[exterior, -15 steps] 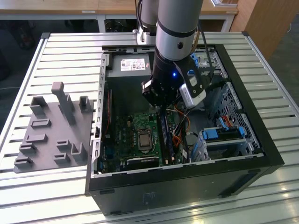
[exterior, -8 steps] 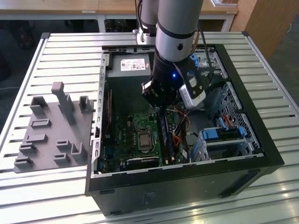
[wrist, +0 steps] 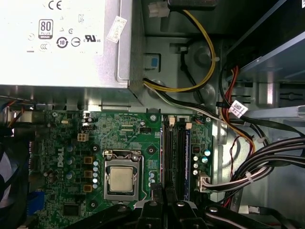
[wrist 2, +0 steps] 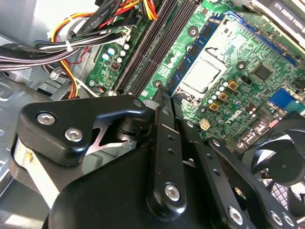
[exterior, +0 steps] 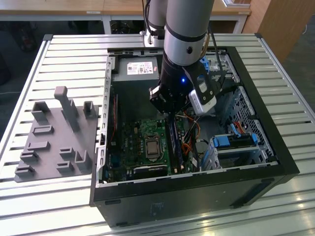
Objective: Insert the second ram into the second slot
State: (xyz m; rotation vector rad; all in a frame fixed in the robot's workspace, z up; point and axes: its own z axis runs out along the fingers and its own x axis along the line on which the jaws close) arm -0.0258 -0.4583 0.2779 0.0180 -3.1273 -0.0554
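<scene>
Open PC case (exterior: 278,147) on slatted table (exterior: 74,59); gripper (wrist 2: 164,98) clenched over RAM slots (wrist: 174,148).

The exterior view looks steeply down from high up, taking in the desk (exterior: 74,59) and the whole open computer case (exterior: 197,201). Both wrist views sit close inside it, looking past the end effector (wrist: 164,193) (wrist 2: 164,102) at the motherboard (wrist: 138,136); they share its processor socket (wrist: 121,179) (wrist 2: 205,76) and memory slots (wrist: 175,152) (wrist 2: 157,47).

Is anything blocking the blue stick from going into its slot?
Nothing that I can see. The second ram runs right alongside the slots, at the tip of the gripper. The coloured cables bunch off to one side, not across the slots.
</scene>
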